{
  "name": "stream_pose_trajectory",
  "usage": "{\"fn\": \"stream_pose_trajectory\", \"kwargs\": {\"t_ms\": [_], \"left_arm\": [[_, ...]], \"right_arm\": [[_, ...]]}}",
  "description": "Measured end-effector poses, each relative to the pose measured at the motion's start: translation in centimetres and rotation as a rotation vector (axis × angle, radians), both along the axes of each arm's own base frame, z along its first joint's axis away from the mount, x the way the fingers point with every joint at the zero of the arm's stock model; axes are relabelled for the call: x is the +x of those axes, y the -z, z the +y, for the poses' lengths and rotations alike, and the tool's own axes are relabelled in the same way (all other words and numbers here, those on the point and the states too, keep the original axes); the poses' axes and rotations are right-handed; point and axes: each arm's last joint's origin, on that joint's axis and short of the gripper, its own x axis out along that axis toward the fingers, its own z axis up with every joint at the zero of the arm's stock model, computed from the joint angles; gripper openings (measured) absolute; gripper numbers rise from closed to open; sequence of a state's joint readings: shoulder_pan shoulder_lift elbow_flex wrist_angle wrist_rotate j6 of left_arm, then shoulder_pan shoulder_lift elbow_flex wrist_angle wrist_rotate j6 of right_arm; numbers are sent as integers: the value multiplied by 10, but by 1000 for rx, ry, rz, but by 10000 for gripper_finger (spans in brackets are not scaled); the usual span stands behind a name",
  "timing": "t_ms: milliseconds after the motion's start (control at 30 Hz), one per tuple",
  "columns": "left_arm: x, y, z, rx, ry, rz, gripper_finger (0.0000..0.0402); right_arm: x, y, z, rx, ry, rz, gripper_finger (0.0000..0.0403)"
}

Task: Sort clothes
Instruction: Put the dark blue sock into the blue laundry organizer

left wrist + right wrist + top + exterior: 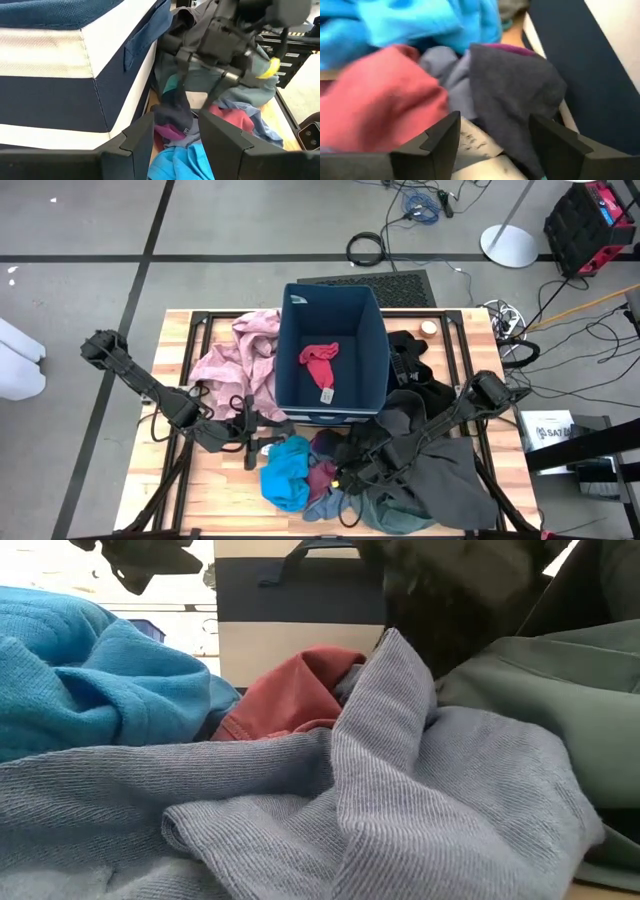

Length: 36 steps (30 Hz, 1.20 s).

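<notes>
Two pincers are at work over the pile of clothes at the front of the wooden slatted tabletop (215, 480). The right pincer (345, 470) is seen with its fingers apart, empty, hovering over a dark grey knitted piece with a purple edge (515, 85); a red soft garment (380, 100) lies just beside it and a bright-blue fleecy garment (420, 20) lies beyond. The left pincer (262, 442) is likewise parted and holds nothing, standing near the front wall of the tall navy-blue rectangular fabric bin (333, 408), with the same pile directly ahead of it.

Step in hand, as judged: the next piece is being selected from the pile; one small red piece (319, 358) already lies inside the bin. The next move would call for the right pincer to be lowered onto a single fold and closed, so that only one garment is lifted.

A large dusty-pink garment (235, 360) is draped beyond the left pincer, beside the bin. A grey-green garment (390, 510) and black cloth (410, 355) lie by the right arm. Grey floor, cables and a white stand base are seen around the tabletop.
</notes>
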<state>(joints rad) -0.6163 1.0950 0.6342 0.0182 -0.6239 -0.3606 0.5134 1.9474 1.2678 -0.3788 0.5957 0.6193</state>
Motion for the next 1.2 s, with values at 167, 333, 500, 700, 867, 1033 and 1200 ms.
{"fn": "stream_pose_trajectory", "kwargs": {"t_ms": [167,333,500,700,867,1033,1200], "left_arm": [[0,0,0,-1,-1,-2,164],[0,0,0,-2,-1,-3,164],[0,0,0,-3,0,-4,164],[1,-3,-2,-19,51,-16,164],[4,-15,-7,-20,165,-119,164],[6,-33,-12,16,306,-296,164],[6,-44,-13,58,340,-413,164]], "right_arm": [[3,13,-10,-17,78,32,190],[5,15,-19,-24,122,41,75],[4,11,-14,-7,111,23,9],[-2,-37,6,-6,40,-105,2],[-12,-84,17,-76,-13,-227,1],[-21,-120,19,-181,-58,-336,1],[-20,-140,17,-241,-124,-399,0]]}}
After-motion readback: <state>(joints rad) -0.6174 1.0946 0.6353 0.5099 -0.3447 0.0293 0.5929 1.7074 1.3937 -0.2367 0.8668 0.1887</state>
